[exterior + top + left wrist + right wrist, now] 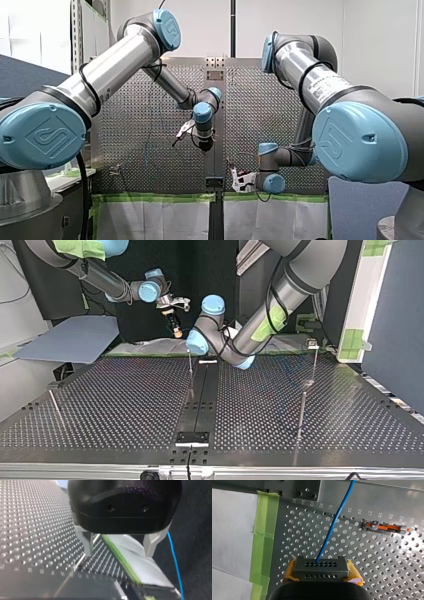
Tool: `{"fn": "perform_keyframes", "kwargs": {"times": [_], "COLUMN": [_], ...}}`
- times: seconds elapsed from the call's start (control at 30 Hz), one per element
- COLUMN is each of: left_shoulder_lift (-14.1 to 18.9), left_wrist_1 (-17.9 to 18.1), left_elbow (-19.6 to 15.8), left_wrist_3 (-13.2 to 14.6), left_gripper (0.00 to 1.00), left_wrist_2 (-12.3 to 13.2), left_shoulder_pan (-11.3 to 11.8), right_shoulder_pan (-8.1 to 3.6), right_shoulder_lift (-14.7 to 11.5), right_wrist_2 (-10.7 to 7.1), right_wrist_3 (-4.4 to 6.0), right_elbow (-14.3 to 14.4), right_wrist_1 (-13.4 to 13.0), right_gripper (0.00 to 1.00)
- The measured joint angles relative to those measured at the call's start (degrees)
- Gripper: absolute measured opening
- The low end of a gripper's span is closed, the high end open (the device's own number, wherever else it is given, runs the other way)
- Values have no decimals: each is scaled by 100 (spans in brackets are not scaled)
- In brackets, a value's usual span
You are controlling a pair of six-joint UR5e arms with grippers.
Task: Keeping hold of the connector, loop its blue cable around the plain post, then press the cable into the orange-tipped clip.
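In the right wrist view my right gripper (pixel 321 574) is shut on a grey connector (pixel 320 566), which sits between its yellow pads (pixel 290 571). The blue cable (pixel 335 520) runs from the connector's face out over the perforated table. The orange-tipped clip (pixel 387 527) stands ahead of the gripper and off to one side, clear of the cable. My left gripper (pixel 118 552) is open, its pale fingers (pixel 86 543) hanging above the table with nothing between them. A stretch of blue cable (pixel 175 560) passes beside it. In the top view my right gripper (pixel 175 329) hovers at the far edge.
Thin metal posts stand on the table in the top view: one at the right (pixel 302 412), one near the middle (pixel 191 371), one leaning at the left (pixel 55 407). Green tape (pixel 263 537) marks the table's edge beside my right gripper. A dark centre strip (pixel 200 400) divides the table.
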Motion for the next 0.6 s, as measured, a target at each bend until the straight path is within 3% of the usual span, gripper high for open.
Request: {"fn": "perform_keyframes", "kwargs": {"times": [0.2,0.4,0.6], "left_shoulder_lift": [-155,-256,-290], "left_wrist_1": [-358,-709,-1041], "left_elbow": [21,165,415], "left_wrist_3": [-357,-709,-1041], "left_gripper": [99,99,99], "left_wrist_2": [306,184,220], "left_shoulder_pan": [-40,8,65], "right_shoulder_pan": [1,1,6], "right_shoulder_lift": [0,1,1], "right_wrist_2": [0,-2,-7], "right_wrist_3": [0,-7,-10], "right_elbow": [0,0,0], "right_wrist_1": [-6,0,13], "right_gripper": [0,0,0]}}
